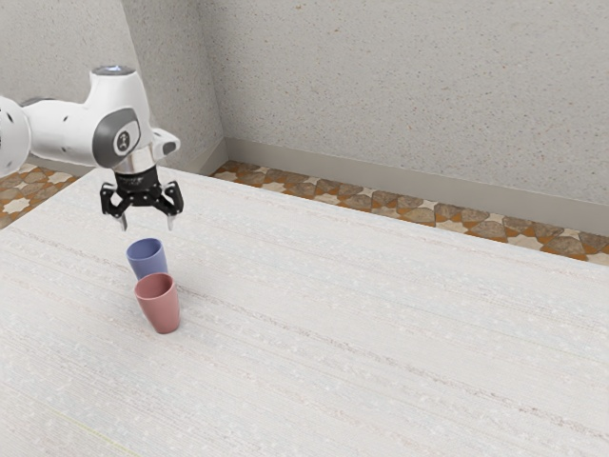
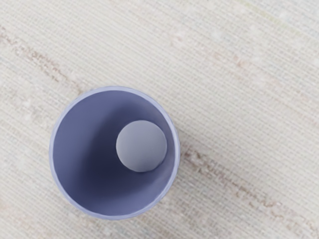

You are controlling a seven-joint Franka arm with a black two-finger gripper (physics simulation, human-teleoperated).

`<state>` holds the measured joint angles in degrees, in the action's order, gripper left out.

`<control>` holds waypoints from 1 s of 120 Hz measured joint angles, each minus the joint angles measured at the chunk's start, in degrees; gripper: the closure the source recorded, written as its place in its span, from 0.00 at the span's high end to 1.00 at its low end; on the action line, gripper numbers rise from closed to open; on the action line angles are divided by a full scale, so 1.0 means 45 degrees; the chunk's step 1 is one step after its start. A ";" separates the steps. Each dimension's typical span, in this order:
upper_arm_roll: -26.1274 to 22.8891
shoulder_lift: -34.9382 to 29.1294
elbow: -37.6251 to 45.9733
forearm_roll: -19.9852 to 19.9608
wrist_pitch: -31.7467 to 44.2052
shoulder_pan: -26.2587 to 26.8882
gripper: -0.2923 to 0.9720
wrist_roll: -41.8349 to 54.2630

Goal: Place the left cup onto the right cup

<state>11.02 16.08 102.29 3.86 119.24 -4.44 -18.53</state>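
Pale table (image 1: 400, 343), upright blue cup (image 1: 147, 258), grey base (image 2: 141, 146) inside, pink cup (image 1: 158, 303) beside

Table (image 1: 381, 324): pale wood-look top, fine straight grain w/ faint brownish streaks, matt.
Blue cup (image 2: 113, 152): smooth, matt, plastic-like; inner bottom grey, flat finish.
Pink cup (image 1: 157, 302): same smooth matt look.
Tool (image 1: 147, 225): black, matt; plastic vs metal can't tell.
Arm (image 1: 86, 124): white shell, smooth, slight gloss.
Wall (image 1: 400, 86): rough, speckled plaster.
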 joint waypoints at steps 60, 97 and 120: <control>-0.0008 0.1216 -0.0438 0.0003 0.1297 -0.0182 0.77 0.0997; -0.0008 0.1610 -0.0460 -0.0240 0.1684 -0.0183 0.77 0.1385; -0.0008 0.1834 -0.0460 -0.0311 0.1987 -0.0184 0.77 0.1531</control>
<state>10.98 24.33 100.22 2.46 128.18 -5.27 -11.65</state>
